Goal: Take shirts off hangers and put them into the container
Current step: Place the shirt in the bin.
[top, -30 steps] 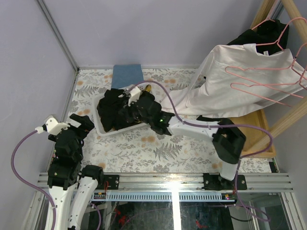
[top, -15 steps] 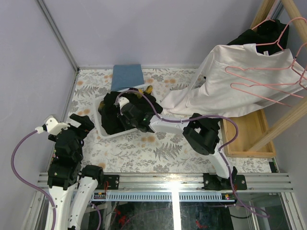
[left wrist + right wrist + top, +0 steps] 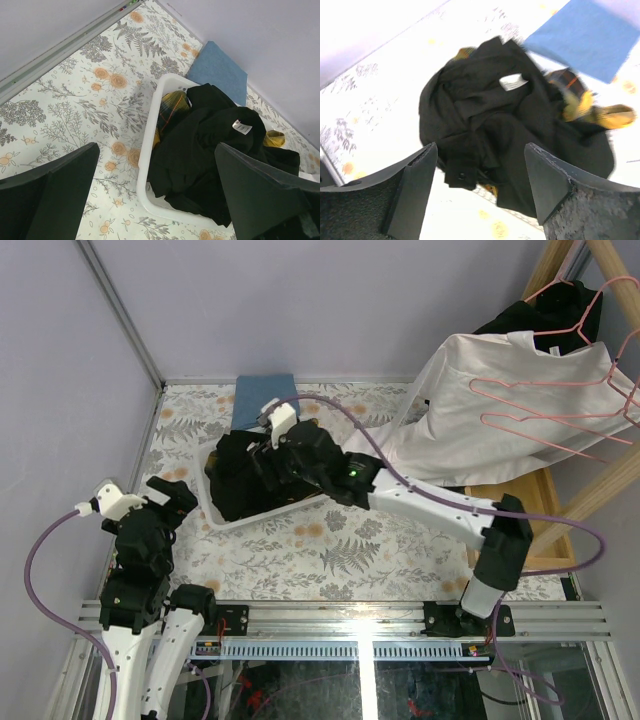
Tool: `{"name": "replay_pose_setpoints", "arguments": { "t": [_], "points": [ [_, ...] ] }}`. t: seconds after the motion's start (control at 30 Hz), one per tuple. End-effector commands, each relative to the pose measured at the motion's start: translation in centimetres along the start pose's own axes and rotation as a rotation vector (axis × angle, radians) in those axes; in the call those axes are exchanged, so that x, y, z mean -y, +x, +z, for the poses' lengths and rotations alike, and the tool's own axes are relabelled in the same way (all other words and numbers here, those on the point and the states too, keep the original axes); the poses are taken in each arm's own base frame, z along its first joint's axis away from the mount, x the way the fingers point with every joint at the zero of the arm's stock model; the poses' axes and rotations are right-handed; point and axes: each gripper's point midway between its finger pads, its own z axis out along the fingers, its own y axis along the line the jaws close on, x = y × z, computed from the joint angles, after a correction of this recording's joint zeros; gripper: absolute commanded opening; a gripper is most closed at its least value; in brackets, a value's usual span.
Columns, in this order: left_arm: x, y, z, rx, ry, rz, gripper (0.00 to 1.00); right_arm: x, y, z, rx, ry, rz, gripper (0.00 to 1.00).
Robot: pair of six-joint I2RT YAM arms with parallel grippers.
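Observation:
The white container (image 3: 213, 511) holds a pile of black shirts (image 3: 240, 480) with a yellow-and-black plaid shirt (image 3: 169, 111) under them. My right gripper (image 3: 265, 462) hovers just over that pile, open, with nothing between its fingers (image 3: 412, 185); in its wrist view the black shirts (image 3: 490, 115) lie loose below. My left gripper (image 3: 170, 492) stands open left of the container (image 3: 149, 131), apart from it. A white shirt (image 3: 500, 410) hangs at the right on a pink hanger (image 3: 560, 390). A black shirt (image 3: 530, 310) hangs behind it under another hanger (image 3: 572, 302).
A folded blue cloth (image 3: 262, 395) lies just behind the container by the back wall. A long wooden tray (image 3: 520, 520) and a slanted wooden rack post (image 3: 600, 495) stand at the right. The white shirt's sleeve trails down onto the floral tabletop (image 3: 330, 550).
My right gripper has opened and let the black shirt drop into the container. Its arm has stretched out and the hand has lifted slightly. The left arm has not moved.

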Motion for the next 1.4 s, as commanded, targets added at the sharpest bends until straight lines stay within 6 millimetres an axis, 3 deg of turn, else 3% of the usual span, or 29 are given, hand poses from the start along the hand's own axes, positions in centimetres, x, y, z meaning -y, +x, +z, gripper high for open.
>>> {"name": "replay_pose_setpoints", "arguments": {
  "t": [0.0,0.13,0.27,0.4,0.53,0.63,0.8,0.9,1.1,1.37],
  "points": [
    [0.4,-0.3,0.2,0.008,0.012,0.005,1.00,5.3,-1.9,-1.9,0.075,0.206,-0.053,0.78],
    [0.5,0.0,0.4,-0.007,0.012,0.015,1.00,9.2,1.0,-0.4,-0.023,0.289,0.013,0.68],
    [0.6,0.3,0.6,-0.022,0.011,0.025,1.00,10.4,6.7,2.2,-0.198,0.281,0.073,0.59],
    [0.7,0.5,0.8,-0.032,0.010,0.030,1.00,8.6,11.5,4.9,-0.340,0.169,0.094,0.55],
    [0.7,0.6,0.9,-0.039,0.011,0.035,1.00,5.8,12.7,6.4,-0.418,0.015,0.115,0.51],
    [0.7,0.6,0.9,-0.038,0.010,0.035,1.00,5.0,11.9,6.2,-0.406,-0.032,0.122,0.52],
    [0.7,0.6,0.9,-0.038,0.009,0.035,1.00,6.5,7.8,3.9,-0.303,0.041,0.074,0.61],
    [0.7,0.7,0.9,-0.041,0.008,0.036,1.00,7.7,4.6,1.5,-0.215,0.107,0.042,0.70],
    [1.1,1.2,1.3,-0.065,0.022,0.051,1.00,10.3,1.1,-4.5,-0.078,0.246,0.008,0.83],
    [1.6,2.0,1.7,-0.105,0.041,0.074,1.00,13.6,-0.8,-12.5,0.093,0.443,0.042,0.94]
  ]
}}
